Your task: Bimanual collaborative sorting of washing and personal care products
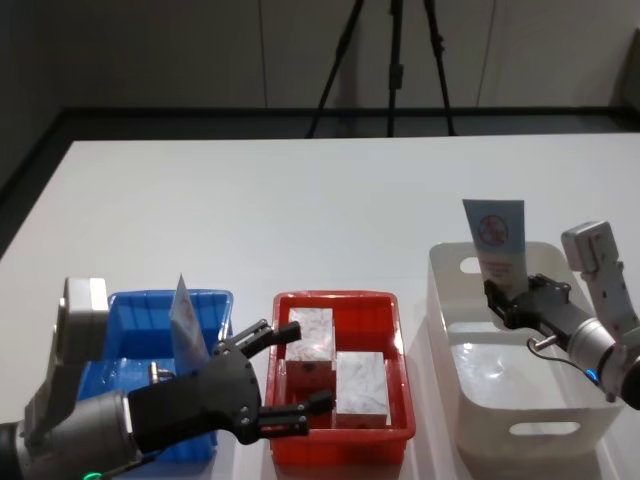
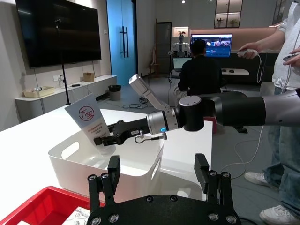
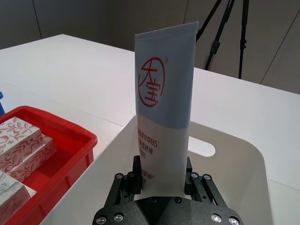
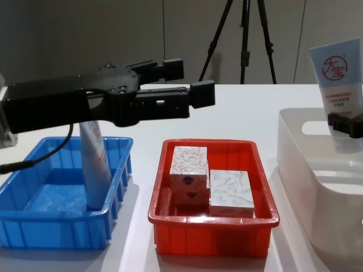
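Observation:
My right gripper (image 1: 500, 298) is shut on the lower end of a pale-blue tube (image 1: 495, 240) with a red circle logo, holding it upright over the white bin (image 1: 520, 432). The same tube (image 3: 164, 103) rises between the right fingers (image 3: 136, 174) in the right wrist view. A second tube (image 4: 96, 164) stands tilted in the blue bin (image 4: 62, 229). Small white boxes (image 1: 360, 385) with a red leafy pattern lie in the red bin (image 1: 340, 445). My left gripper (image 1: 305, 370) hovers open and empty above the red bin's left side.
The three bins stand in a row near the table's front edge: blue on the left, red in the middle, white on the right. Behind them the white table (image 1: 300, 200) stretches far back. A tripod (image 1: 395, 70) stands beyond the table.

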